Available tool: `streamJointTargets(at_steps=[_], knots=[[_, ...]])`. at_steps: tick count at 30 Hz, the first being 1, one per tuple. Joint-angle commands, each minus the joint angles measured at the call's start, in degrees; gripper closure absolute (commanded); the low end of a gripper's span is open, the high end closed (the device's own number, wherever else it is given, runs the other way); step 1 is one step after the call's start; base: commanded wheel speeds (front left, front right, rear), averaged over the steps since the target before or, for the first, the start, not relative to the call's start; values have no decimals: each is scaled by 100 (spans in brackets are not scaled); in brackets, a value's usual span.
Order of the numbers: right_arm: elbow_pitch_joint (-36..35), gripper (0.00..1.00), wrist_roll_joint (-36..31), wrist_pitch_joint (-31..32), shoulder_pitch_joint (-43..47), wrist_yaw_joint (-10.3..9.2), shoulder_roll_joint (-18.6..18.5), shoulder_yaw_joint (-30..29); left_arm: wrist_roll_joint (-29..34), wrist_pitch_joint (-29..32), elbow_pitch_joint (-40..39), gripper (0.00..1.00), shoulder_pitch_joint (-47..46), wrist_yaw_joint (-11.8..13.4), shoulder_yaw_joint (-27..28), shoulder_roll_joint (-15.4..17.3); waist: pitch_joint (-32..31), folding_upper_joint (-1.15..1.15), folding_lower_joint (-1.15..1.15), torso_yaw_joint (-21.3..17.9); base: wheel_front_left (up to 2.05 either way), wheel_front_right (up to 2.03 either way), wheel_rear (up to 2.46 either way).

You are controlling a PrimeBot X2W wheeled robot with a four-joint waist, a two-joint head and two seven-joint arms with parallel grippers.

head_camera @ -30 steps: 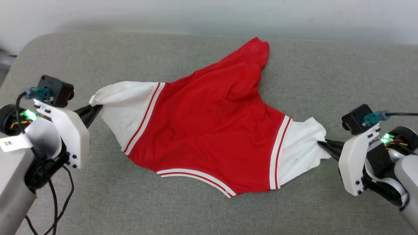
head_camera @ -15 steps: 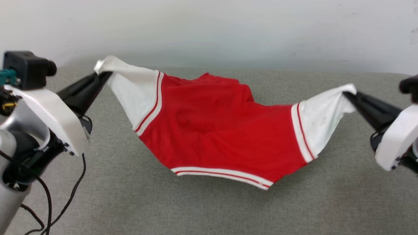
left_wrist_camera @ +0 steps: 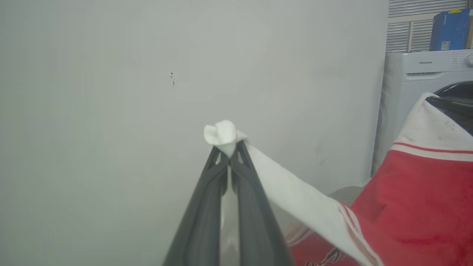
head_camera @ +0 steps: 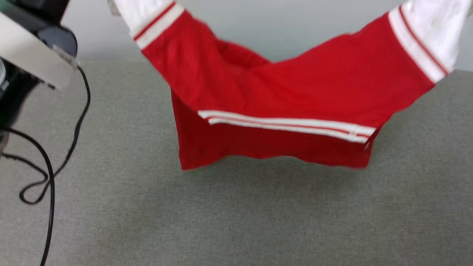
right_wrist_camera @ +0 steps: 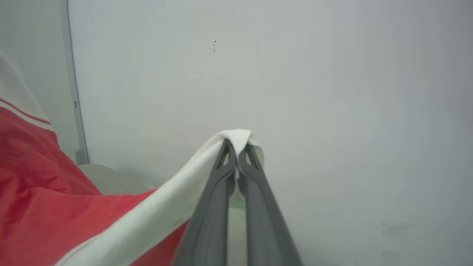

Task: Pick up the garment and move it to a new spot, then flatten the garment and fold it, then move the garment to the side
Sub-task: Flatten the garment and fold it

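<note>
Jersey (head_camera: 281, 85) hangs clear above grey cushion (head_camera: 236, 214), left gripper (left_wrist_camera: 229, 151) and right gripper (right_wrist_camera: 236, 147) each pinched tight on a white sleeve tip; best to carry it level, arms spread, and touch the hem down first.

Left fingers (left_wrist_camera: 205, 207) pinched tight together at their tips; right fingers (right_wrist_camera: 214, 207) pinched likewise.

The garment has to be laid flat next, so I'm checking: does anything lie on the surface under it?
Nothing visible does. The garment hangs over the grey surface; a black cable loops off to the left.
</note>
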Motion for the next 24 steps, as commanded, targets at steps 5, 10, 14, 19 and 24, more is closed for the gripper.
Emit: streamJointTargets(at_steps=[5, 10, 14, 19, 24], knots=[[418, 100, -259, 45, -1082, -9, 136, 6, 210, -87, 446, 100, -972, 23, 16, -325, 582, 0, 0, 3, 0, 0, 0], [1096, 100, -604, -48, -2217, -9, 196, 229, 429, -142, 1065, 100, -1975, 1, -35, -635, 1151, 0, 0, -2, 0, 0, 0], [1767, 100, -879, -198, -3247, -9, 272, 450, 543, -231, 1584, 100, -2798, -49, -3, -849, 1594, 0, 0, -35, 0, 0, 0], [2723, 100, -1261, -565, -4426, -9, 379, 730, 810, -363, 2281, 100, -3703, -138, -100, -1029, 2067, 0, 0, -30, 0, 0, 0], [3552, 100, -1596, -978, -5382, -9, 509, 922, 1038, -570, 3025, 100, -4429, -202, -159, -1157, 2466, 0, 0, -17, 0, 0, 0]])
